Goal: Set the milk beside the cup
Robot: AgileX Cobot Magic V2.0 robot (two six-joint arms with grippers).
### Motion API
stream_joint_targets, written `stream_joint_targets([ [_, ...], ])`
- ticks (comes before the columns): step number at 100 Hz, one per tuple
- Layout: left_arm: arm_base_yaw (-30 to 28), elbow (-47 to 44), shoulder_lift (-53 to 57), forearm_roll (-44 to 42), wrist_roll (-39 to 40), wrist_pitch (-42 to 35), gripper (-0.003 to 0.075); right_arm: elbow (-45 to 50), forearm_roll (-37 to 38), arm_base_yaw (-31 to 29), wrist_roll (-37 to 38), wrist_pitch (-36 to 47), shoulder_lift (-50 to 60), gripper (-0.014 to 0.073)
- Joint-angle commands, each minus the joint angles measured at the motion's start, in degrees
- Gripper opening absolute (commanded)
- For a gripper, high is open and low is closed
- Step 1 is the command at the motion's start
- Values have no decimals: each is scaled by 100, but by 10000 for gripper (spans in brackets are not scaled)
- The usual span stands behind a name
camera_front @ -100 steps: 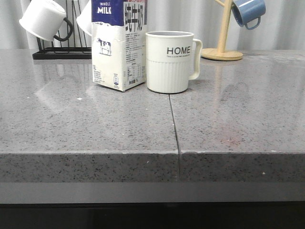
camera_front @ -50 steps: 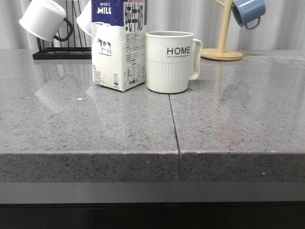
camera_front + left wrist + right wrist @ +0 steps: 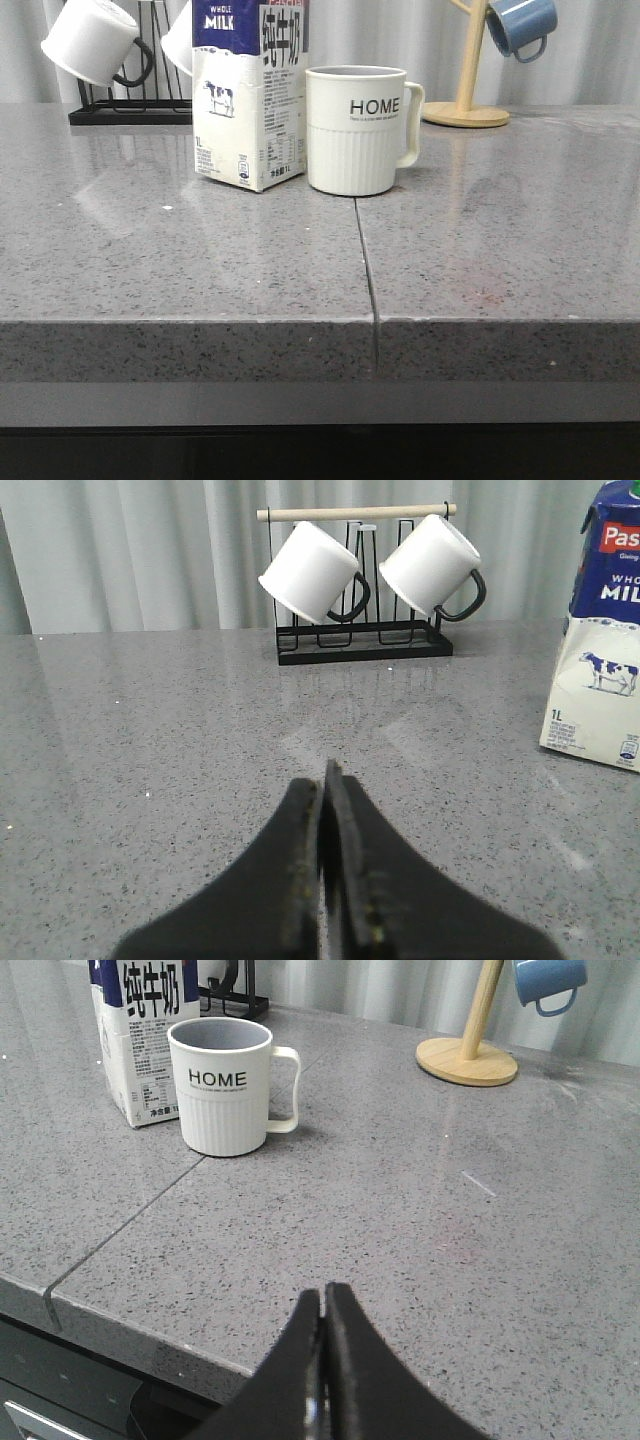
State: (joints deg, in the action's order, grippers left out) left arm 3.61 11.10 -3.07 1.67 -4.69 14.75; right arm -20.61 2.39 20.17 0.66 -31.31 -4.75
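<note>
The milk carton (image 3: 248, 95), cream with a dark blue top, stands upright on the grey counter, right beside the left side of the cream "HOME" cup (image 3: 358, 130); whether they touch I cannot tell. Both also show in the right wrist view: carton (image 3: 140, 1040), cup (image 3: 222, 1085). The carton shows at the edge of the left wrist view (image 3: 603, 640). My left gripper (image 3: 326, 775) is shut and empty, high over the counter, well away from the carton. My right gripper (image 3: 324, 1295) is shut and empty near the counter's front edge. Neither gripper shows in the front view.
A black wire rack (image 3: 360, 640) holds two white mugs with black handles (image 3: 310, 572) at the back left. A wooden mug tree (image 3: 466, 100) with a blue mug (image 3: 520, 25) stands at the back right. A seam (image 3: 366, 265) runs front to back through the counter.
</note>
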Motion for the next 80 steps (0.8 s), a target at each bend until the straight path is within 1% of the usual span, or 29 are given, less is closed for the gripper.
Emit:
stream_joint_targets([
  [1, -26, -24, 209, -1, 35, -416, -21, -134, 23, -4, -14, 423, -73, -60],
  [11, -26, -270, 519, -1, 35, -416, -21, -134, 23, -4, -14, 423, -73, -60],
  [24, -26, -467, 476, -1, 35, -447, -21, -134, 23, -4, -14, 423, -73, -60],
  [41, -92, -998, 503, -15, 35, -1037, -21, -134, 23, -4, -14, 423, -73, -60],
  [54, -115, -1337, 503, -15, 35, -1213, -21, -134, 23, -4, -14, 423, -73, -60],
  [80, -115, -1338, 503, -15, 20, -1197, -21, -134, 23, -4, -14, 423, -73, -60],
])
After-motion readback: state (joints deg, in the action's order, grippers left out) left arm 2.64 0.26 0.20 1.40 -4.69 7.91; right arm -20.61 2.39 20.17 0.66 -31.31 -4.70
